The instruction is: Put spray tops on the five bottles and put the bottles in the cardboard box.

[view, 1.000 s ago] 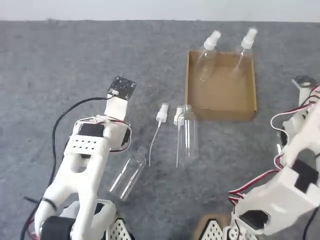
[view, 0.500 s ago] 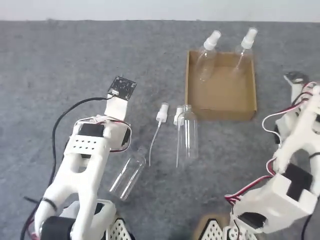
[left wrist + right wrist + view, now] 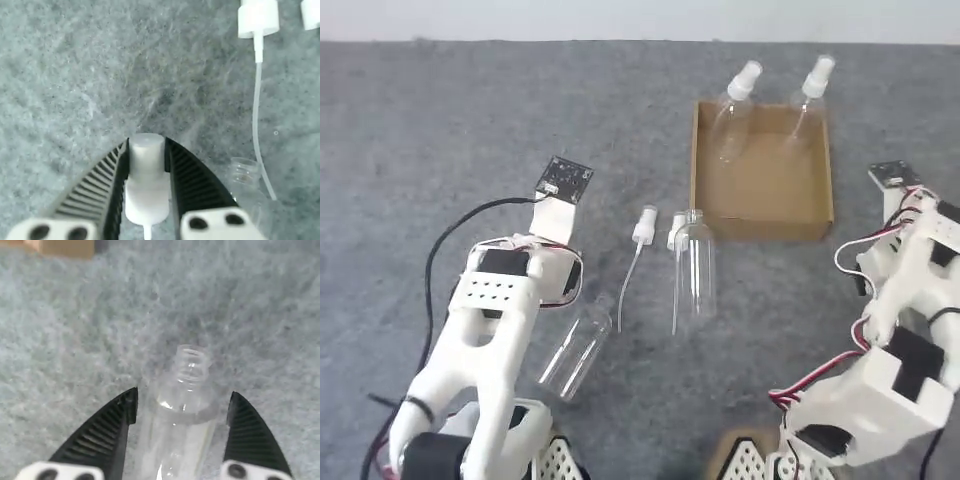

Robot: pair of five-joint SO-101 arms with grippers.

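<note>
Bottle: clear, uncapped, threaded neck | spray top: white, in left gripper

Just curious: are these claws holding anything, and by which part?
Left gripper pinches a spray top by its head; right gripper stands open around a bottle.

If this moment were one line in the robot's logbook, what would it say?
left gripper: jaws shut on spray top | right gripper: at uncapped bottle | cardboard box: two capped bottles
</note>
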